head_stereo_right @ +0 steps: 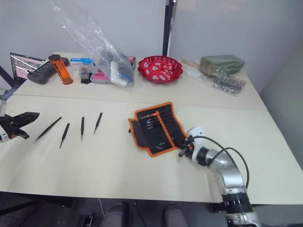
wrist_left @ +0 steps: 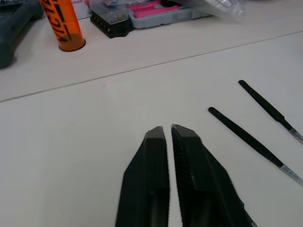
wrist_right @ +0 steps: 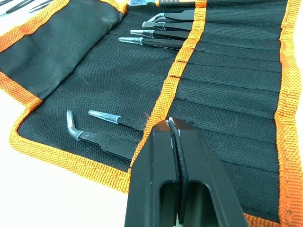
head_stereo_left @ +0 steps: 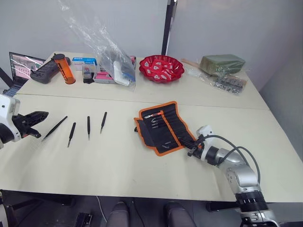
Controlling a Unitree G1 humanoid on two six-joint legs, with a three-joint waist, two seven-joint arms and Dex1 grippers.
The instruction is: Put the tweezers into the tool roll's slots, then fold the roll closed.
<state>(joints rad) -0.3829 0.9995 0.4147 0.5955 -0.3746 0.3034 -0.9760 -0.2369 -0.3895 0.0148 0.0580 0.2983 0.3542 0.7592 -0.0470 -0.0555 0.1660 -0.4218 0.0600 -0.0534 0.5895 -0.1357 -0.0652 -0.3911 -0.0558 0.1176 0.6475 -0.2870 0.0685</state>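
Observation:
The tool roll (head_stereo_left: pixel 162 126) lies unrolled on the table right of centre, black with orange binding. Several tweezers (wrist_right: pixel 156 41) sit tucked in its slots (wrist_right: pixel 227 94), silver tips showing. My right gripper (wrist_right: pixel 169 122) is shut and holds nothing, its tips over the roll's orange middle strip near the front right corner. Several loose black tweezers (head_stereo_left: pixel 72 134) lie in a row on the table to the left. My left gripper (wrist_left: pixel 166 130) is slightly open and empty, hovering just left of the nearest tweezers (wrist_left: pixel 251 139).
On the far table stand a red bowl (head_stereo_left: pixel 161 67), a clear plastic bag (head_stereo_left: pixel 111 52), an orange cylinder (head_stereo_left: pixel 63 69), a tool case (head_stereo_left: pixel 102 75), a dark controller (head_stereo_left: pixel 45 73), a laptop (head_stereo_left: pixel 23 66) and a green pad (head_stereo_left: pixel 222 63).

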